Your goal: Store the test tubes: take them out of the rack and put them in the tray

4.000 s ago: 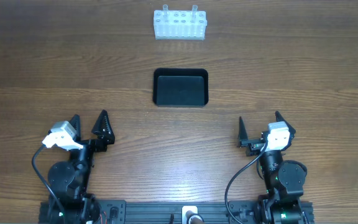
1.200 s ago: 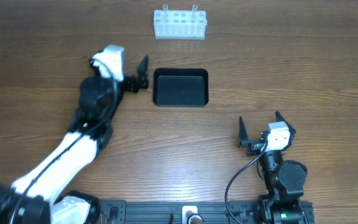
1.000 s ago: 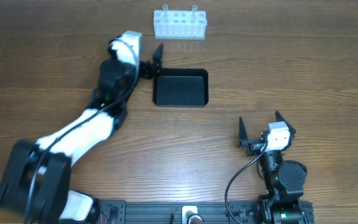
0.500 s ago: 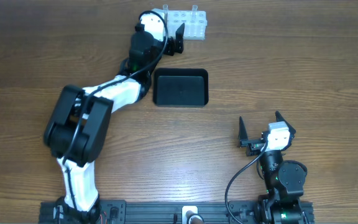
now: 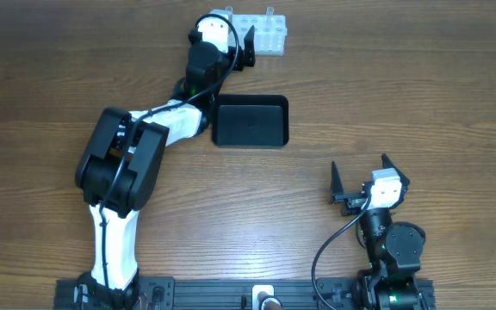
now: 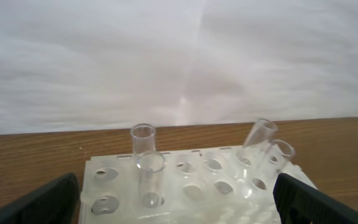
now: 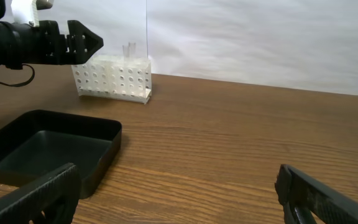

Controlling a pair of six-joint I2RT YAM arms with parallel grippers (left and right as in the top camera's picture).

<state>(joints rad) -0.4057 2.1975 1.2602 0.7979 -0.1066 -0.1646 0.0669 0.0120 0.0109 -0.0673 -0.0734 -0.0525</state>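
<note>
Left tool (image 6: 176, 183) open at rack (image 6: 191, 208) | right tool (image 5: 358, 164) open near its base | tubes (image 6: 143, 140) in rack, tray (image 5: 250, 98) near | we should centre on one tube, close gently, lift straight up

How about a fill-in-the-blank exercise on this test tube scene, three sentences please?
The clear rack holds ____ test tubes.
The number of test tubes in the black tray is ____.
The gripper at the rack, fingers open, belongs to the ____ arm.
Missing words: four; zero; left.
</note>
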